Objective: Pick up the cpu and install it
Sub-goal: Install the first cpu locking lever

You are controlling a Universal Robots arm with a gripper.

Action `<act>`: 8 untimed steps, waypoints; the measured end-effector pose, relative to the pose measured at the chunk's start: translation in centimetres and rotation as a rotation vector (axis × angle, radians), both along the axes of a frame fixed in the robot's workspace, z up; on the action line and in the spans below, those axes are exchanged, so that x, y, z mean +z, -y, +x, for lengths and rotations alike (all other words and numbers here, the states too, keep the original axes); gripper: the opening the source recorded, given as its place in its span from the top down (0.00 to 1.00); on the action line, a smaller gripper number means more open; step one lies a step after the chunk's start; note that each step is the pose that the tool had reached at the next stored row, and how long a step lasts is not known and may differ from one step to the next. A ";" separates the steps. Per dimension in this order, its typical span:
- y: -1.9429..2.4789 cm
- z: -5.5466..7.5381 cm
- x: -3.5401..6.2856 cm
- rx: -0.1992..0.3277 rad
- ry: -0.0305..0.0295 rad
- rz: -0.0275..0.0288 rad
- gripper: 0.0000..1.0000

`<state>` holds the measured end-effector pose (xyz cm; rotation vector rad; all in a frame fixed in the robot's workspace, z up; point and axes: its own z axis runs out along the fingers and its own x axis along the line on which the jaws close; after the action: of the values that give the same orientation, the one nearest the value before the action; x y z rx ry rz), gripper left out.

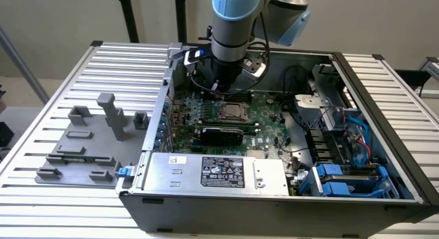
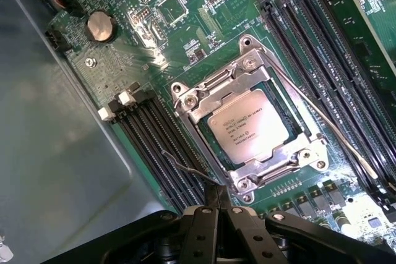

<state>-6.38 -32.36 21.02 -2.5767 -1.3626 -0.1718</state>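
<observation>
Chip (image 2: 249, 129): we see it seated flat inside the metal socket frame (image 2: 275, 164) on the green board (image 2: 185, 35).
Pincer (image 2: 216, 197): closed on nothing, just beside that frame.

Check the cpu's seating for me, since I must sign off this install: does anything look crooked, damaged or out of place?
Only the socket's levers stand out: they aren't latched down. The cpu lies flat in the socket frame, its edges parallel to the frame's, with no corner raised. The motherboard around it shows no visible damage.
</observation>
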 end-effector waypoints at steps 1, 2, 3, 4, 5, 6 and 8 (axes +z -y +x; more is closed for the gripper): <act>0.00 0.0 0.00 0.000 0.0000 0.0002 0.89; 0.00 0.0 -0.01 0.000 0.0000 0.0001 0.89; 0.01 0.0 -0.01 0.000 -0.0001 0.0001 0.89; 0.01 0.0 -0.02 0.000 -0.0001 0.0001 0.89; 0.00 0.0 -0.04 0.000 -0.0001 0.0001 0.89; 0.00 0.0 -0.07 0.000 -0.0002 0.0002 0.89; 0.00 0.0 -0.10 0.000 -0.0005 0.0011 0.89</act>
<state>-6.39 -32.36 20.92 -2.5760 -1.3614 -0.1720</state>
